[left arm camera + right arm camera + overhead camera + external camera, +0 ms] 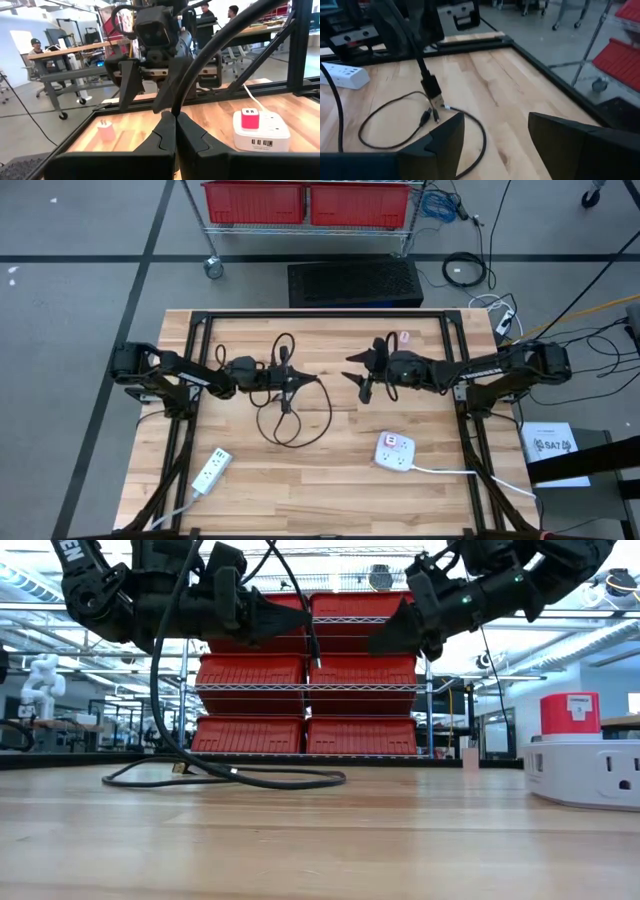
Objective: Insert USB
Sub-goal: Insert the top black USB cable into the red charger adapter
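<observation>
My left gripper (287, 380) hangs above the middle of the table, shut on a black USB cable (250, 778). The cable's plug (434, 95) dangles below it, clear of the wood, while the rest lies in a loop (329, 408) on the table. Facing it from the right, my right gripper (364, 376) is open and holds nothing. In the right wrist view its fingers (445, 142) stand wide apart, a little short of the plug. A white power strip (395, 451) carrying a red charger (250, 119) lies toward the near right. My left gripper pinches the black cable (175, 107) between its two fingers, a short way back from the plug. The fingers lie level and point toward the table's right. The plug end hangs slanting down below them (316, 658), and the cable's far length droops to the table.
A second white power strip (210, 472) lies near the front left. A small pink-and-white charger (405, 337) stands at the far right. The black frame (320, 314) runs around the table. Red bins (300, 670) and people at benches show beyond the table.
</observation>
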You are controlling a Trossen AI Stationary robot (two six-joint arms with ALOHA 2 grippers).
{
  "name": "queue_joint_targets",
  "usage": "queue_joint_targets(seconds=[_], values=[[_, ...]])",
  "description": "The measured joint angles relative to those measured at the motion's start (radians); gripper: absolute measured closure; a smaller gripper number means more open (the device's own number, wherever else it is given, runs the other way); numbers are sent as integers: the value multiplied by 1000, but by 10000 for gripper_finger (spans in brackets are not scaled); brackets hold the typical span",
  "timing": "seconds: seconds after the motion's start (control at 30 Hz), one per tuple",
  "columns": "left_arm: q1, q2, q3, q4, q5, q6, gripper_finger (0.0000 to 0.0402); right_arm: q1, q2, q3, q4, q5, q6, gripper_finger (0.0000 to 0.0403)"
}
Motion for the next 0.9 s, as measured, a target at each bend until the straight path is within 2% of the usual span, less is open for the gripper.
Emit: queue_joint_targets(seconds=[0.1, 0.23, 0.63, 0.9], values=[[0, 0, 0, -4, 1, -6, 401, 2, -6, 0, 8, -2, -24, 206], [0, 0, 0, -24, 4, -6, 401, 2, -43, 0, -69, -50, -20, 228], [0, 0, 0, -17, 9, 0, 401, 13, -246, 0, -249, -49, -67, 259], [0, 0, 0, -17, 9, -1, 401, -28, -253, 0, -322, -50, -65, 296]])
